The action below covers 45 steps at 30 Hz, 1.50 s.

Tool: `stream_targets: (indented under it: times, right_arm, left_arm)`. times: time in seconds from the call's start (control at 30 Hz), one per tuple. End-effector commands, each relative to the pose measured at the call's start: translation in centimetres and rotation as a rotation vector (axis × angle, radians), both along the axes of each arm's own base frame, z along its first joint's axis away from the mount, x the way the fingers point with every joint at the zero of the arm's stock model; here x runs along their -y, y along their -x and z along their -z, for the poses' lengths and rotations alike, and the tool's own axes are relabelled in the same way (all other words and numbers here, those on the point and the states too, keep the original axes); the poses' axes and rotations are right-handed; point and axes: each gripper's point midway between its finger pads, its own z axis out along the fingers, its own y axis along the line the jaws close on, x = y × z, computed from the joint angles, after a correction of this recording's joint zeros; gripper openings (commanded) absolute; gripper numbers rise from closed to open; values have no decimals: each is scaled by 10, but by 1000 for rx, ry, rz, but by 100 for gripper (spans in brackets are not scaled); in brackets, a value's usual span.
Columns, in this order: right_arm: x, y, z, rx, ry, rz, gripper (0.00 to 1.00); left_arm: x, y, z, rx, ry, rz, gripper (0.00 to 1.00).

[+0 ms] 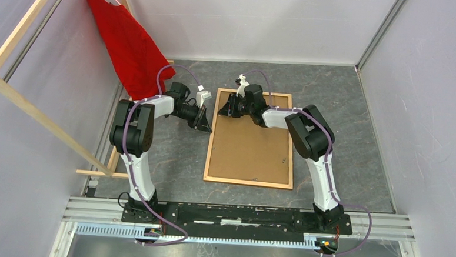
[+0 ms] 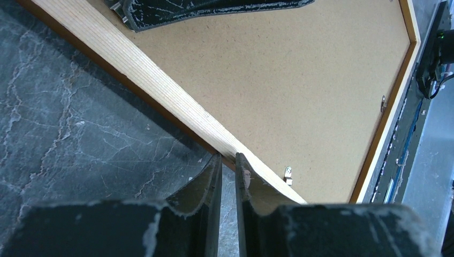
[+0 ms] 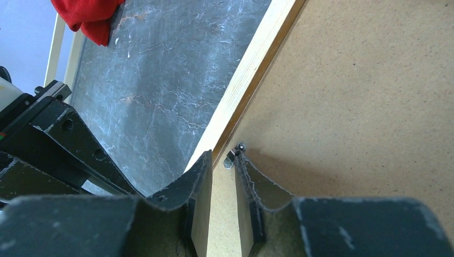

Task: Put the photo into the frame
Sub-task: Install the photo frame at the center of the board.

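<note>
Hardboard back of frame (image 1: 250, 147) faces up on bench (image 1: 171, 155), centre of top view; photo not visible. At the upper-left clip (image 3: 230, 159) sits right claw (image 3: 222, 158), left claw (image 2: 227, 158) on left rail. Both nearly together; can't tell if gripping. Likely still opening the back: next, turn clips free.

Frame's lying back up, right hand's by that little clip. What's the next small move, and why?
Probably nudge the right hand sideways so a fingertip swings the small metal clip off the backing board. The frame lies back up with its board still in place, so nothing can go in yet.
</note>
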Motion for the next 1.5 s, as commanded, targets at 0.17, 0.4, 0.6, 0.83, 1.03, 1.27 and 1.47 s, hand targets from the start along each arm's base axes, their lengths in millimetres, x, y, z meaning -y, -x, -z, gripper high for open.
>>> stream_targets:
  times: [0.17,0.4,0.6,0.83,1.03,1.27,1.47]
  right_arm:
    - [-10,0,4,-9,-41,-8,27]
    - [2,7,8,-65,-42,117,24]
    - [13,16,3,-54,-50,151,30]
    - [12,14,-1,-45,-51,153,30]
    - [9,2,5,-40,-37,168,30]
    - [3,-7,7,-35,-38,177,29]
    - [-3,-7,10,-45,-54,165,29]
  left_arm:
    - [3,-4,0,16,14,8,21]
    - [6,-3,1,13,13,13,20]
    - [5,-3,1,14,8,13,20]
    - [5,-2,1,15,5,12,20]
    - [5,-2,0,20,6,14,20]
    - [5,-2,1,16,7,14,20]
    - [5,-1,1,17,9,16,20]
